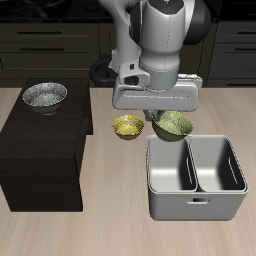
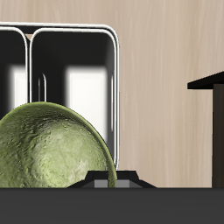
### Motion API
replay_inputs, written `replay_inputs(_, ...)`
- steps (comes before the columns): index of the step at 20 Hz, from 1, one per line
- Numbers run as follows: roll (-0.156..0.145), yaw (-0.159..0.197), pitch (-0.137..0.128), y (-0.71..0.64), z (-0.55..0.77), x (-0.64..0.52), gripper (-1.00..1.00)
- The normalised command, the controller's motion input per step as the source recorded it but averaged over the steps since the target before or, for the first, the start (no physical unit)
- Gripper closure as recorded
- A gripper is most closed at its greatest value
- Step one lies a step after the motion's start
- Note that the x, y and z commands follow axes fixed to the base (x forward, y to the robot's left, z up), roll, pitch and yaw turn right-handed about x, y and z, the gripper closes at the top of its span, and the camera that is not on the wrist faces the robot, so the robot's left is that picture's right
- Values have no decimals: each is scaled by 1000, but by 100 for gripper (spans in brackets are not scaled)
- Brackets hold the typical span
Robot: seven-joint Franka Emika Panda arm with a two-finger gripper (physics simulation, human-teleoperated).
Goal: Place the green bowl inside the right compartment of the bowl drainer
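Note:
The green bowl [image 1: 172, 125] is beside the yellow bowl, just behind the bowl drainer [image 1: 197, 190], and looks tilted. My gripper [image 1: 158, 113] hangs right over the bowl's rim, its fingers mostly hidden by the hand. In the wrist view the green bowl [image 2: 52, 149] fills much of the frame, and its rim runs into my gripper [image 2: 103, 181], whose fingers are drawn together on it. Past the bowl, the bowl drainer [image 2: 61, 35] shows two deep basins with nothing in them. I cannot tell whether the bowl rests on the table or is just off it.
A yellow bowl [image 1: 127, 127] sits close beside the green one. A dark cabinet [image 1: 40, 150] stands on the table with a silver metal bowl [image 1: 45, 96] on top; its corner [image 2: 210, 122] shows in the wrist view.

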Motion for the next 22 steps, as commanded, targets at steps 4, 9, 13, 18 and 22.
replay_inputs(4, -8, 1, 5, -47, -96, 83, 100)
replay_inputs(9, -8, 8, 16, -23, -141, 85, 100)
replay_inputs(13, -8, 11, 18, 28, -146, 60, 100)
replay_inputs(18, 11, 37, 17, 117, -127, -75, -100)
replay_inputs(22, 42, -1, 2, 47, -45, -64, -100)
